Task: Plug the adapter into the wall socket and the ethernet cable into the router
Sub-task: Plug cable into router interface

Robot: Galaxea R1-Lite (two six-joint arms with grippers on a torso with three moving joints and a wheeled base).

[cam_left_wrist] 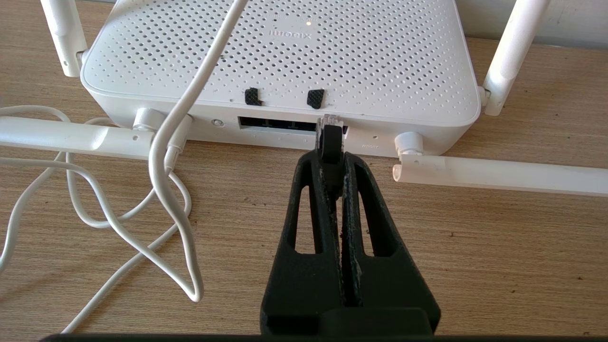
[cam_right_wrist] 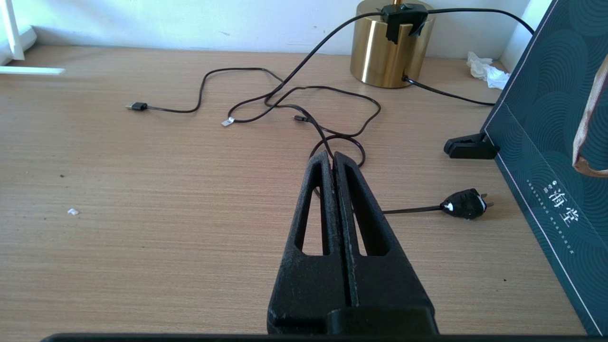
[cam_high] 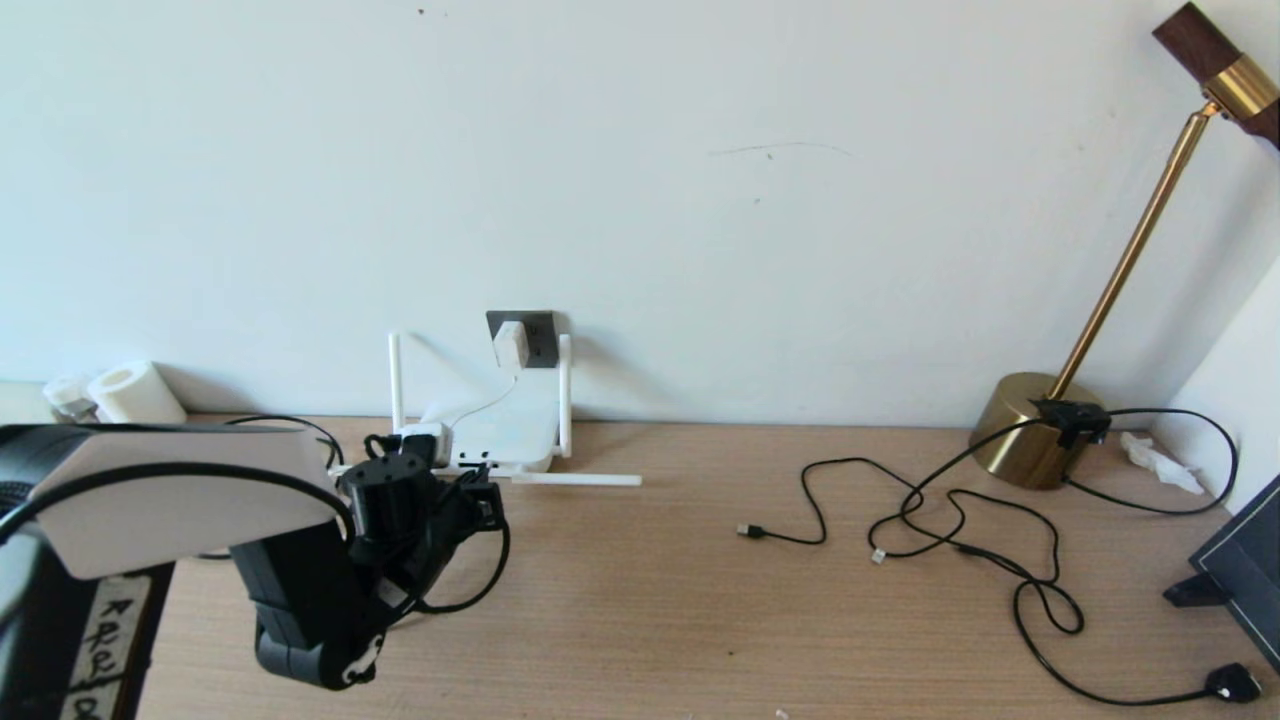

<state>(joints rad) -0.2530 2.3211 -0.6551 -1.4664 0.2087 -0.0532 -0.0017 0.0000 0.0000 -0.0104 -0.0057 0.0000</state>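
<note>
Adapter (cam_high: pixel 510 344) sits in the socket (cam_high: pixel 535 338) on the wall, above the router (cam_high: pixel 505 430); its thin white cord (cam_left_wrist: pixel 175 142) runs down across the router's top and loops on the desk (cam_high: pixel 700 600) beside it.

Left gripper (cam_left_wrist: pixel 332 152) is at the router's front edge, fingers pinched together on the black plug end of the ethernet cable (cam_left_wrist: pixel 331 142). The plug's clear tip is right at the end of the dark port strip (cam_left_wrist: pixel 280 126); whether it is seated cannot be told. The cable itself curves away behind the gripper (seen in the head view).

Two antennas lie flat on the desk in front of the router, two stand upright at the wall.

Right gripper (cam_right_wrist: pixel 332 159) is parked over the desk's right part, fingers pressed together on nothing, near loose thin black cables (cam_right_wrist: pixel 304 104) and a brass lamp (cam_high: pixel 1040 430)
</note>
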